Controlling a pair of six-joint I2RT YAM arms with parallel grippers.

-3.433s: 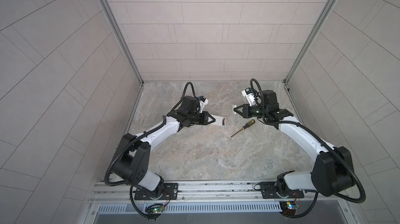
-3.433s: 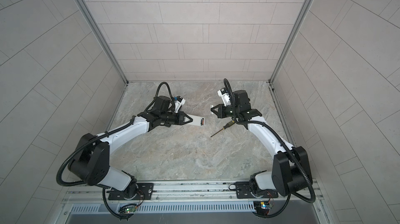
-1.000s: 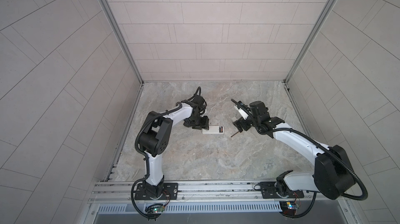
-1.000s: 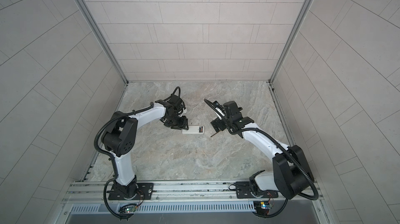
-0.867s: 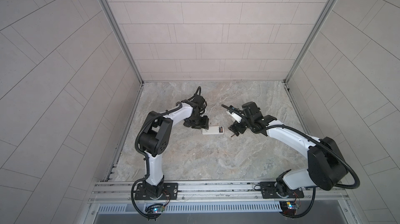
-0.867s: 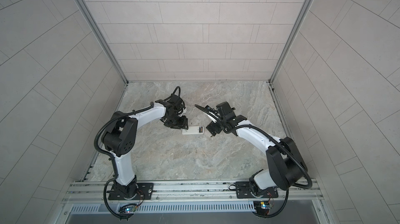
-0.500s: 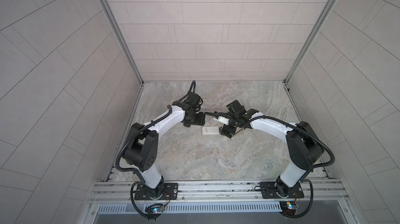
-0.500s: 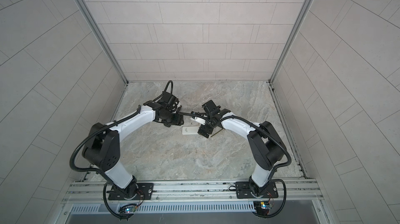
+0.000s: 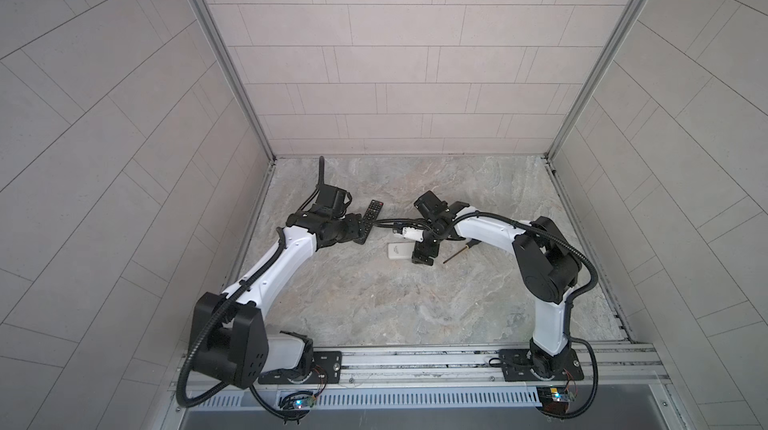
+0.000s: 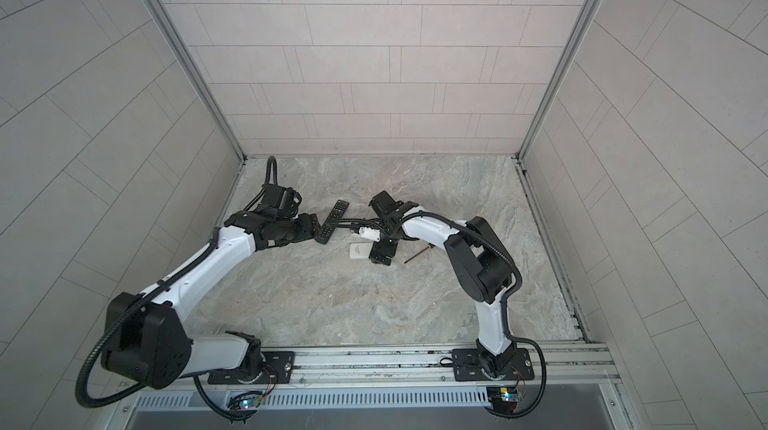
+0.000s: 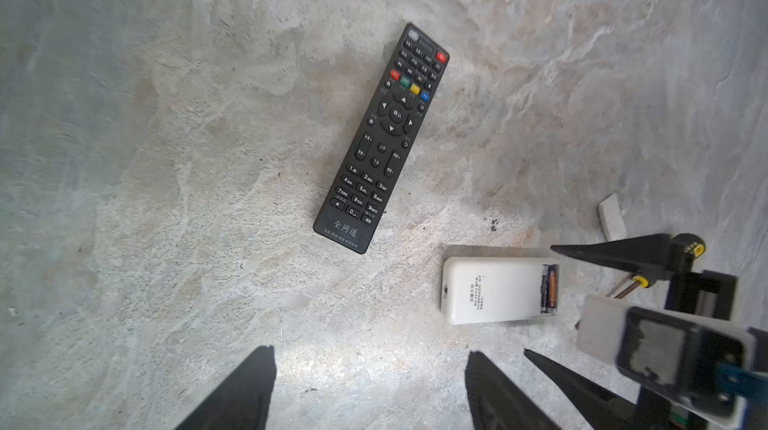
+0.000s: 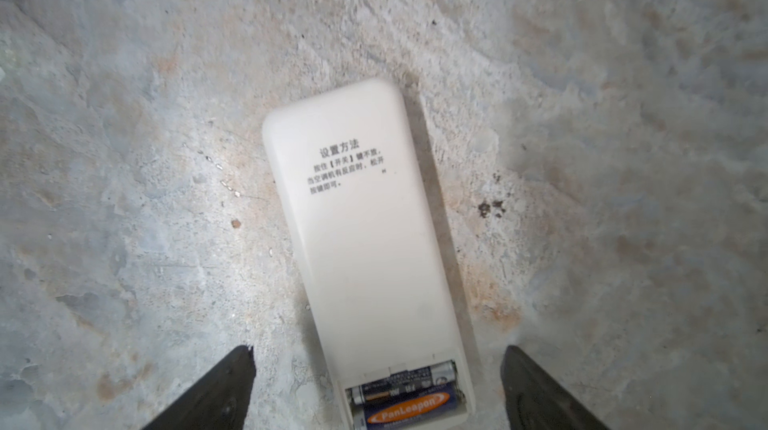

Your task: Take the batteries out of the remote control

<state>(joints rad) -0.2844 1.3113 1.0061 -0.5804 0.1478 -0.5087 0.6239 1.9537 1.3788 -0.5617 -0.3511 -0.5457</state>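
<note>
So far nothing is out: both batteries (image 12: 405, 401) lie in the uncovered end of the face-down white remote (image 12: 357, 241), the right gripper (image 12: 376, 349) spread wide astride that end without touching, the left gripper (image 11: 370, 352) likewise apart and empty near the black remote (image 11: 382, 137).

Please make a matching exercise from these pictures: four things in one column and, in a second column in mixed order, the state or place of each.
Things
1. black remote
2. white remote
3. batteries
4. screwdriver

States
A. inside the open compartment
B. buttons facing up
C. back side up, cover off
D. thin metal shaft, lying flat

Pairs: 1-B, 2-C, 3-A, 4-D
</note>
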